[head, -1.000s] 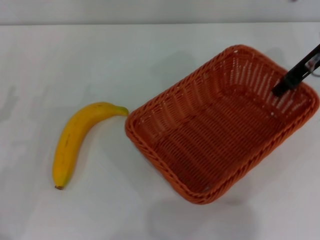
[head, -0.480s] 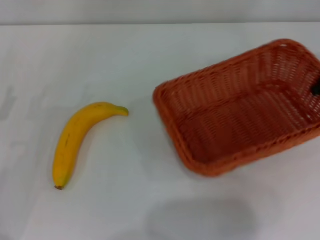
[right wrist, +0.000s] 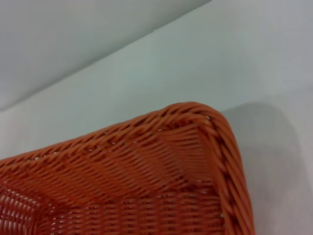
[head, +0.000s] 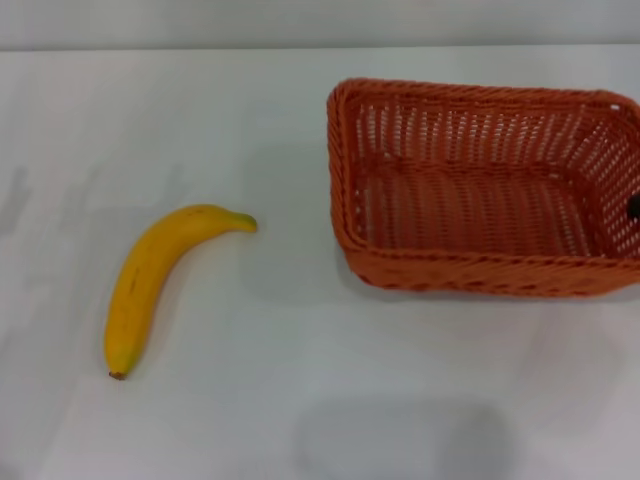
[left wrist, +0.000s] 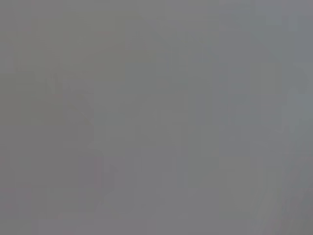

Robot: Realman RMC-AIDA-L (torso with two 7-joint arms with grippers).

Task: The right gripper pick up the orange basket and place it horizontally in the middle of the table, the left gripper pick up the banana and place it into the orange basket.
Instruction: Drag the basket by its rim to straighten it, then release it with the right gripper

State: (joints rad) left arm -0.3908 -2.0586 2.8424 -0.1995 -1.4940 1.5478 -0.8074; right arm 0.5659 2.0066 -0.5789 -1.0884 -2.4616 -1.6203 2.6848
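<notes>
The orange basket (head: 480, 190) hangs at the right of the white table (head: 300, 400), its long side running left to right, with a soft shadow under its near wall. Only a black speck of my right gripper (head: 634, 207) shows at the picture's right edge, on the basket's right wall, where it holds the basket. The right wrist view shows a rounded corner of the basket's braided rim (right wrist: 205, 117) from close by. The yellow banana (head: 150, 280) lies on the table to the left, well apart from the basket. My left gripper is out of view.
Bare white tabletop lies between the banana and the basket and along the front. The table's far edge (head: 200, 48) meets a grey wall. The left wrist view shows only flat grey.
The basket has swung from a diagonal pose to lie level across the right side, shifting right and farther back with the right gripper. The banana has not moved.
</notes>
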